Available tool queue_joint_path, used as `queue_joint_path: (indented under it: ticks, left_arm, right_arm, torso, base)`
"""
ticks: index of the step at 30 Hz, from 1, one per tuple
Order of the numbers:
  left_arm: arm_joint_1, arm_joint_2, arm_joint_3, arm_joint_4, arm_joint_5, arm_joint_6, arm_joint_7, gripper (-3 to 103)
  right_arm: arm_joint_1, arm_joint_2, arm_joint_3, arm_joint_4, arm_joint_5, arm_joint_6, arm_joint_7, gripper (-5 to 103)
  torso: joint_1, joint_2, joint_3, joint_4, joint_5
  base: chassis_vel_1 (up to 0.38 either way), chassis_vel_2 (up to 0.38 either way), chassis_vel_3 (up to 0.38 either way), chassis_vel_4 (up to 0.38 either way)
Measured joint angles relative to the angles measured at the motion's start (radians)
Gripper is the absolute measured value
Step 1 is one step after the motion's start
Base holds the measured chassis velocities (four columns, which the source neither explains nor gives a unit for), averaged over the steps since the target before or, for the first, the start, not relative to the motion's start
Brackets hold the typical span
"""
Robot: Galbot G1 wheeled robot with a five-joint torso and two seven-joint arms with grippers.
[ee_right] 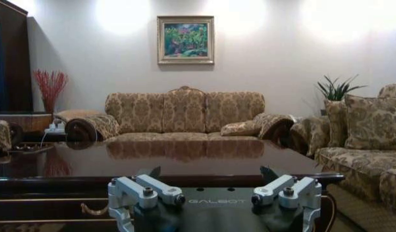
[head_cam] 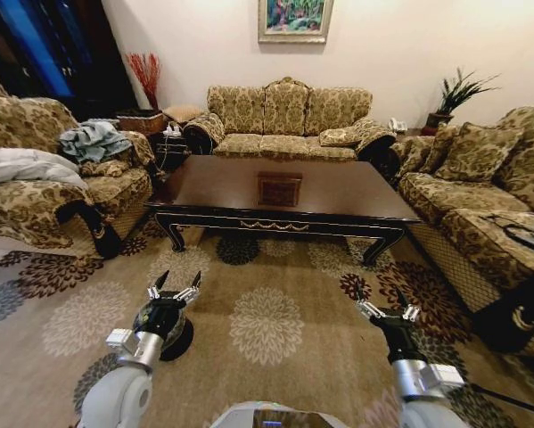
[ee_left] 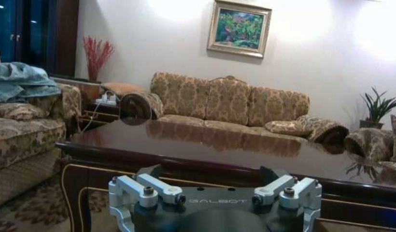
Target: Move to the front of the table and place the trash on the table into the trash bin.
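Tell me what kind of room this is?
Most likely a home living room: a patterned three-seat sofa faces a dark glossy coffee table on a floral carpet, with a framed painting on the wall.

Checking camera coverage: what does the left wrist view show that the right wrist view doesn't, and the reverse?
Left wrist view: a blue-grey cloth heaped on the armchair beside the table, and the left gripper with fingers open. Right wrist view: the patterned sofa along the table's other side, and the right gripper, fingers open. Both: the glossy table, the three-seat sofa, the framed painting, red branches and a potted plant.
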Motion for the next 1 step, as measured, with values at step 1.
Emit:
queue_joint_path:
  ticks: [1]
  left_arm:
    - [0.000,0.000,0.000,0.000,0.000,0.000,0.000,100]
  right_arm:
    - [0.000,0.000,0.000,0.000,0.000,0.000,0.000,100]
  torso:
    - [0.000,0.000,0.000,0.0000,0.0000]
  base:
    - [0.000,0.000,0.000,0.000]
